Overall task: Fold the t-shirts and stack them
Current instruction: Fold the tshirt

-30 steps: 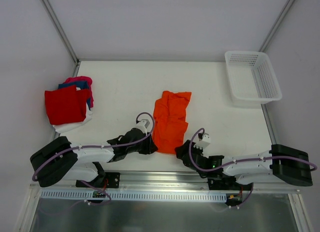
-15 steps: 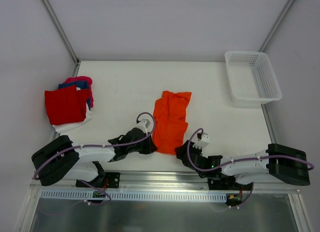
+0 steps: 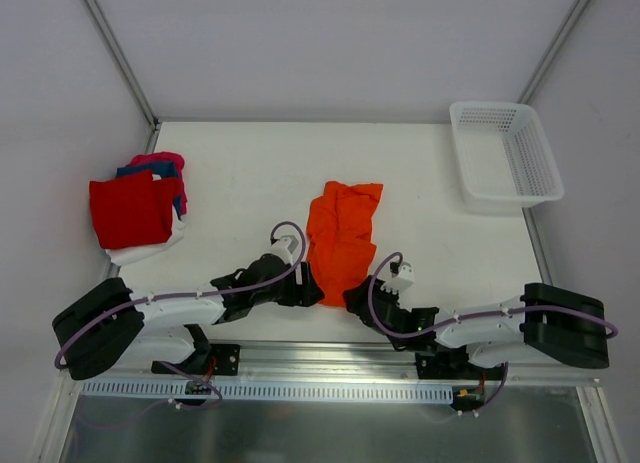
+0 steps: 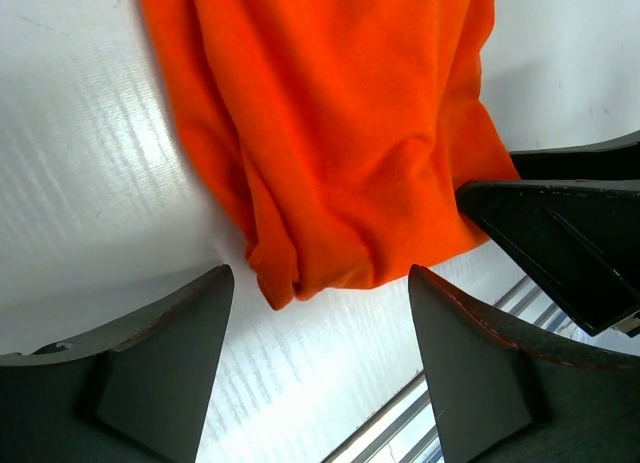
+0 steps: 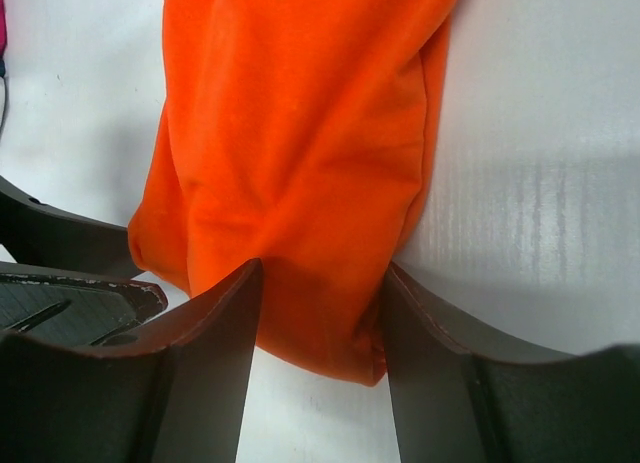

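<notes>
The orange t-shirt (image 3: 340,241) lies crumpled lengthwise at the table's middle. Its near end sits between my two grippers. My left gripper (image 3: 312,291) (image 4: 320,283) is open, and the shirt's near left corner (image 4: 290,273) lies just beyond its tips without being held. My right gripper (image 3: 352,298) (image 5: 320,283) stands open astride the shirt's near right edge (image 5: 330,313), with cloth between its fingers (image 5: 205,353). At the far left is a stack of other t-shirts, red (image 3: 132,211) on top, with blue, magenta and white edges showing.
A white mesh basket (image 3: 505,163) stands at the back right corner. The table's near metal rail (image 3: 320,353) runs just in front of both grippers. The right gripper's black finger (image 4: 560,243) shows close by in the left wrist view.
The left gripper closed, then opened wide. The right gripper moved in toward the shirt's near end, shifting left. The shirt has barely moved.
</notes>
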Action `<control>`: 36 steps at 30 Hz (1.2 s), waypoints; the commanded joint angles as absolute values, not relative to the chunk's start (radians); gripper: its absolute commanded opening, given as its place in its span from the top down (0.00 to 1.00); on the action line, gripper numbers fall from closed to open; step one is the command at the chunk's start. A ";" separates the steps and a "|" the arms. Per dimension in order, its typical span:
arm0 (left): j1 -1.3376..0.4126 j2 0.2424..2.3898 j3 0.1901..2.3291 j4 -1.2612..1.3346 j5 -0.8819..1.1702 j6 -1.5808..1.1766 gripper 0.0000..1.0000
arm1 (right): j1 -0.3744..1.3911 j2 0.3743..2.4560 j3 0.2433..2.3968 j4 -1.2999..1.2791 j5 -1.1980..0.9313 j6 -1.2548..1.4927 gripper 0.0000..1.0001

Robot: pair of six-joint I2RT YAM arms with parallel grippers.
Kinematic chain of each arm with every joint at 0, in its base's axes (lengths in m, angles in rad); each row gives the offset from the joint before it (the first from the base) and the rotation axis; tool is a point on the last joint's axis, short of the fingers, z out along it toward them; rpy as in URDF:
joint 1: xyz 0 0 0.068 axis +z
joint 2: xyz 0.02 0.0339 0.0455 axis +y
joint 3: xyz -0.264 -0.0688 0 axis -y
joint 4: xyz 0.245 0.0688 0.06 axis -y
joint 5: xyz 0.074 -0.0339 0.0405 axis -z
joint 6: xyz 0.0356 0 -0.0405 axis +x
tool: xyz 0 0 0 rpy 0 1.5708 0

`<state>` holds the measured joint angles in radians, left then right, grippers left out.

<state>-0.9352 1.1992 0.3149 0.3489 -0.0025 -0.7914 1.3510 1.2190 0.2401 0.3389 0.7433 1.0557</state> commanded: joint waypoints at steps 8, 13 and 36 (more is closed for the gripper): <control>-0.931 1.164 0.284 0.196 -0.078 -0.778 0.31 | 1.342 1.295 0.259 0.295 0.652 1.014 0.49; -0.931 1.190 0.294 0.196 -0.086 -0.778 0.34 | 1.339 1.290 0.258 0.295 0.647 1.011 0.51; -0.933 1.264 0.302 0.212 -0.091 -0.781 0.89 | 1.338 1.285 0.256 0.295 0.641 0.996 0.74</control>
<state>-0.9344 1.2438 0.3264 0.3050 -0.0853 -0.7982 1.3392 1.2671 0.2653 0.3599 0.6731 1.0054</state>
